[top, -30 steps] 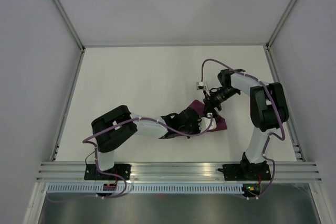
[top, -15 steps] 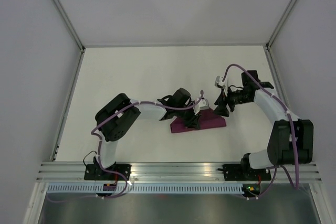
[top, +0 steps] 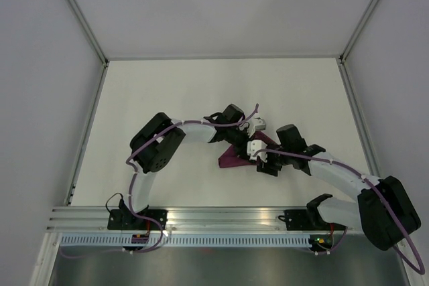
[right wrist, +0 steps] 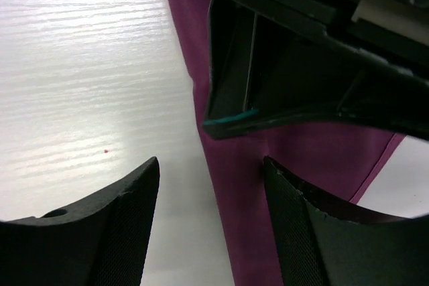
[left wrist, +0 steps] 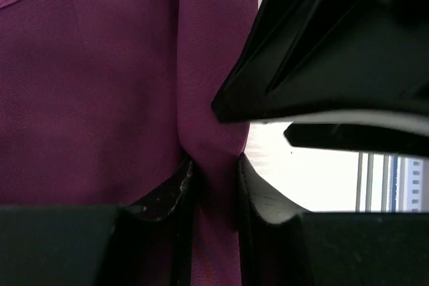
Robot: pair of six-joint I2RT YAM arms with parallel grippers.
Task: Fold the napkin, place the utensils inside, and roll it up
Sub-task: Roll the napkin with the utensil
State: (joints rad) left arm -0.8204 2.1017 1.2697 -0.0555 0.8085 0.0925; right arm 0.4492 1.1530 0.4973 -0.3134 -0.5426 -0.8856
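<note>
The purple napkin [top: 231,160] lies bunched into a small folded shape in the middle of the table, partly under both grippers. My left gripper [top: 249,144] comes in from the far side and is shut on a raised fold of the napkin [left wrist: 100,85], pinched between its fingertips [left wrist: 213,165]. My right gripper [top: 263,164] sits low at the napkin's near right end and is open. Its jaws [right wrist: 211,165] straddle the edge of the napkin [right wrist: 241,192] without closing on it. The utensils are hidden or out of view.
The white table [top: 167,98] is enclosed by pale walls on the left, back and right. An aluminium rail [top: 228,216] with both arm bases runs along the near edge. The two grippers are nearly touching over the cloth, with the left gripper's body [right wrist: 308,65] right in front of the right wrist camera.
My right gripper has moved a short way round to the napkin's near right side, staying open. My left arm has shifted back with the cloth still pinched, and the napkin has changed shape.
</note>
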